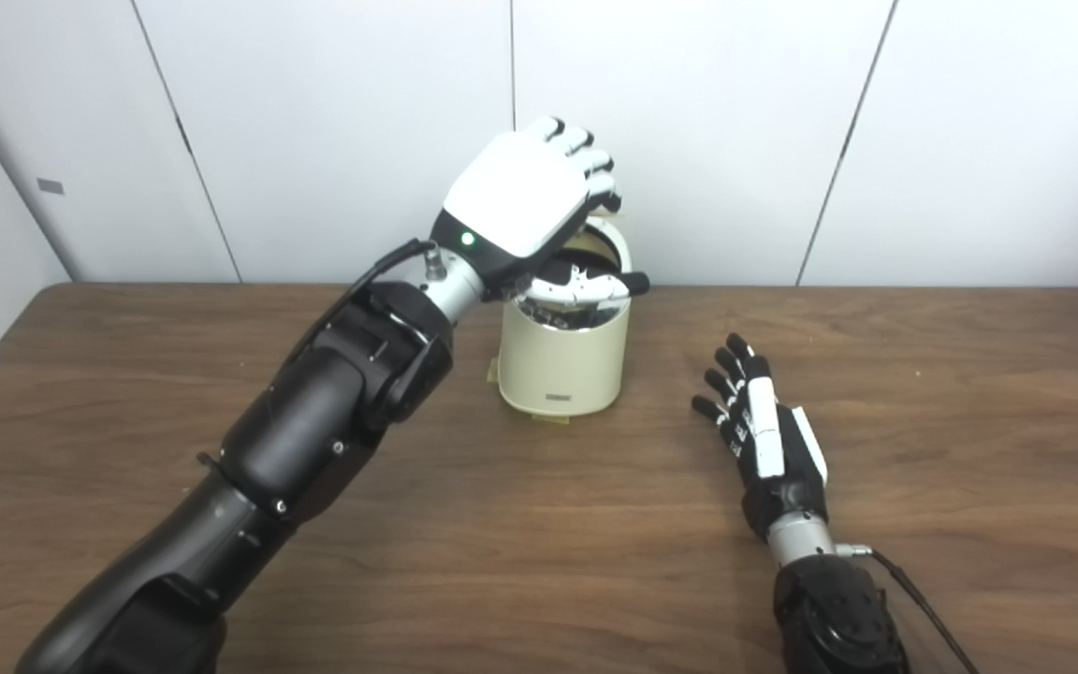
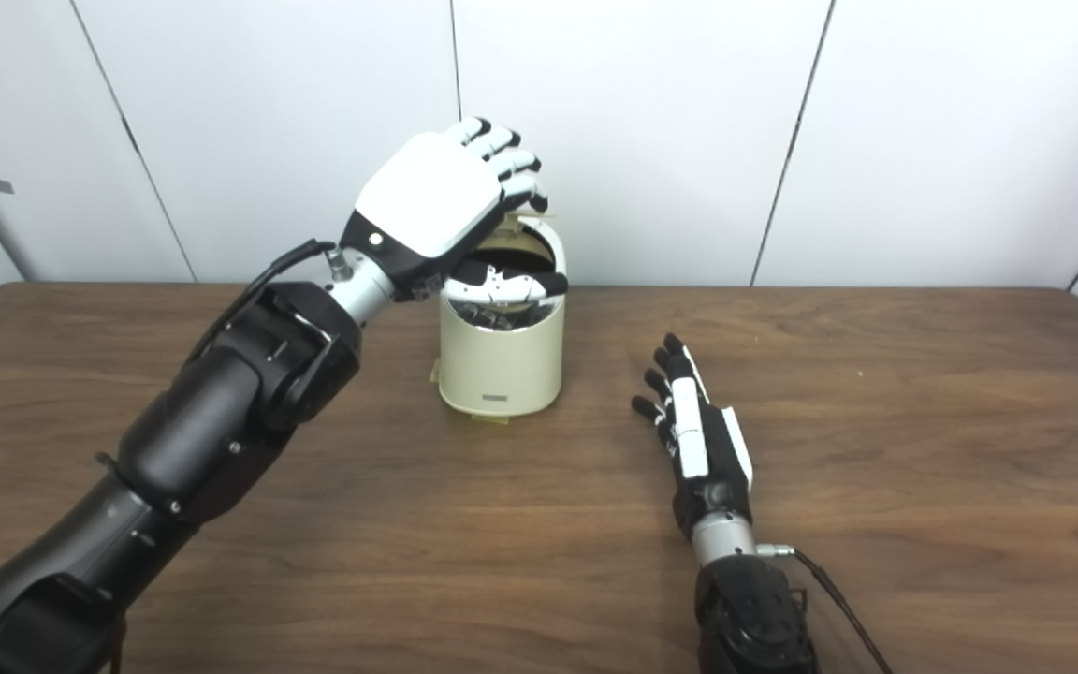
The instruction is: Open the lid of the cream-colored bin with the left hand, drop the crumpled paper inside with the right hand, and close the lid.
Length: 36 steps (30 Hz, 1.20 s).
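The left robot hand point(image 1: 525, 201) arches over the raised lid point(image 1: 606, 241) of the cream-colored bin point(image 1: 564, 360) at the back middle of the table point(image 1: 539, 524), fingers curled on the lid's upper edge, thumb across the mouth. The right robot hand point(image 1: 768, 435) hovers flat, open and empty, nearer and to the bin's right; no crumpled paper is visible on the table, so closing likely falls to the left

A dark wood-grain worktop point(image 1: 539, 562) runs up to a wall point(image 1: 689, 112) of plain white panels split by thin dark seams, with a small grey plate point(image 1: 50, 186) at left, under soft, even light
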Each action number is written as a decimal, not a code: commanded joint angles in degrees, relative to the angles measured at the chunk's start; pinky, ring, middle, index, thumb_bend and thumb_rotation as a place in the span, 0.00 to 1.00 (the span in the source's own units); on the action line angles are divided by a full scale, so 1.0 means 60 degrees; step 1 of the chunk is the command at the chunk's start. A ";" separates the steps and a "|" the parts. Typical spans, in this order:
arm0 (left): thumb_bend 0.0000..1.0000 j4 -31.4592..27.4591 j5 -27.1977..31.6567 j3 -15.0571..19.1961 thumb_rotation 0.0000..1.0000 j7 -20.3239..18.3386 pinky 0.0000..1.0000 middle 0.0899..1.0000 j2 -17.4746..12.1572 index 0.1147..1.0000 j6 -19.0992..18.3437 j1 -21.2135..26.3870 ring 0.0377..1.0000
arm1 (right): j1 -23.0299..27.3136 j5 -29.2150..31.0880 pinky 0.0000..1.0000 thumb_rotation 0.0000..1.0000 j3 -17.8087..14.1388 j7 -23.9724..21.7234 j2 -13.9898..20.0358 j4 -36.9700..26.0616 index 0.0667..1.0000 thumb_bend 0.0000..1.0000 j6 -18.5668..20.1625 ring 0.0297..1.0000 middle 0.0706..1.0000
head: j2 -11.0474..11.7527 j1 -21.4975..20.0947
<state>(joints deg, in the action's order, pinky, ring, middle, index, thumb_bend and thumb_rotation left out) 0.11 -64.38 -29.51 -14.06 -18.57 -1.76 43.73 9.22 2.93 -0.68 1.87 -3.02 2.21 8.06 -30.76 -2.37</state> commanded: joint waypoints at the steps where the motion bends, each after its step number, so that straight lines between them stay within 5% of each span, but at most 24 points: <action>1: 0.60 -0.0013 -0.0177 0.0210 1.00 -0.0050 0.90 0.86 -0.0032 0.72 -0.0116 0.0265 0.92 | -0.0006 -0.0064 0.80 1.00 0.0010 0.0028 -0.0012 -0.0193 0.97 0.66 0.0277 0.93 0.95 | -0.0032 -0.0020; 9: 0.60 0.0075 -0.0258 0.0461 1.00 -0.0807 0.94 0.88 0.0083 0.76 -0.0416 -0.0065 0.95 | -0.0071 0.0127 0.86 1.00 -0.0136 -0.0079 0.0141 -0.0305 0.99 0.66 0.0372 0.96 0.98 | -0.0123 0.0007; 23: 0.59 0.0097 0.0284 0.1104 1.00 -0.0756 0.87 0.84 0.0230 0.75 -0.0513 -0.0605 0.90 | 0.0037 0.0080 0.88 1.00 -0.0160 -0.0043 0.0196 -0.0135 0.98 0.64 0.0330 0.95 0.97 | -0.0157 0.0023; 36: 0.58 -0.0184 0.0373 0.1017 0.98 -0.0774 0.84 0.81 0.0176 0.76 -0.0328 -0.0908 0.86 | -0.0044 0.0061 0.89 1.00 -0.0120 -0.0088 0.0257 -0.0351 0.99 0.63 0.0523 0.96 0.97 | -0.0355 0.0012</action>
<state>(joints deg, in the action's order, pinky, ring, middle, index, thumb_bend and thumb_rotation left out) 0.71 -61.55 -23.50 -18.98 -16.68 -3.86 36.80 8.88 3.32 -1.27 1.60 -1.88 0.76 10.30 -32.87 -2.29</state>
